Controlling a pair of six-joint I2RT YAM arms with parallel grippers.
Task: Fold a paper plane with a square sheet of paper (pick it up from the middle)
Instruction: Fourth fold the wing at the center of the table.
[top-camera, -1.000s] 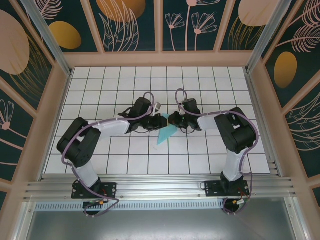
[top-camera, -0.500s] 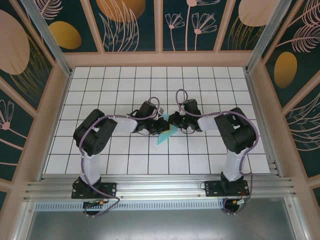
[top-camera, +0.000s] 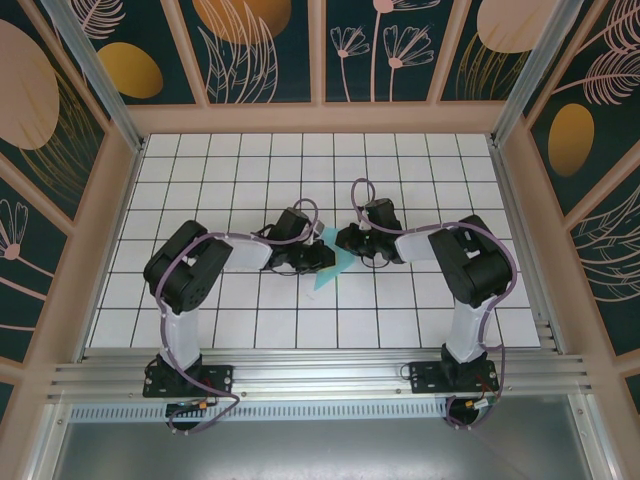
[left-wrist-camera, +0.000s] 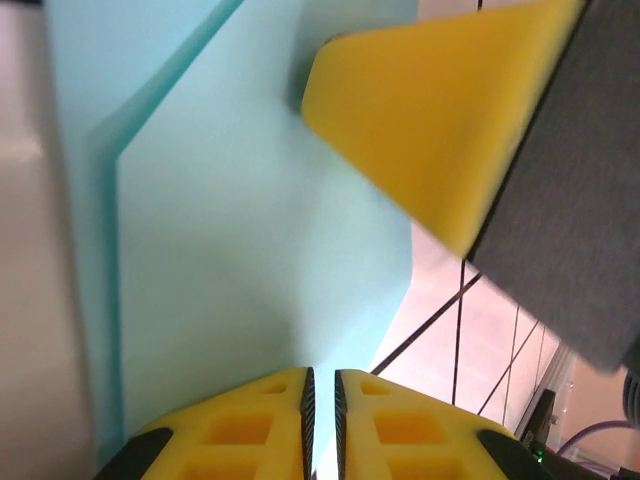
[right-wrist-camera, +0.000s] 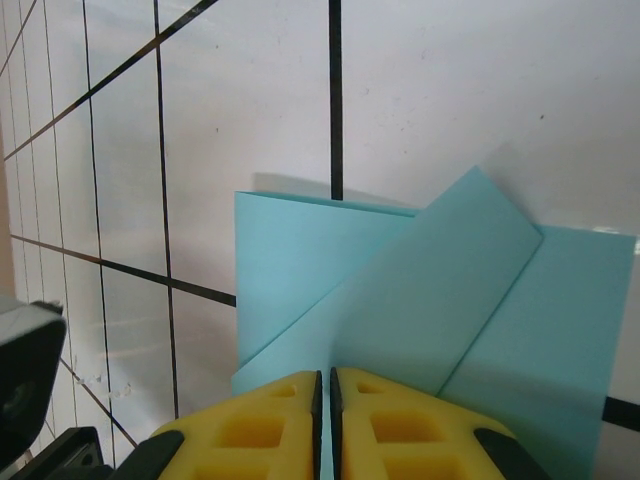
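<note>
If we grip the paper with left end effector and right end effector, we may tear it pulling unevenly.

A robot test booth: gridded tabletop, aluminium rail, patterned wall panels.

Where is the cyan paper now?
In the top view the cyan paper is near the table centre, under the left gripper and the right gripper.
</note>
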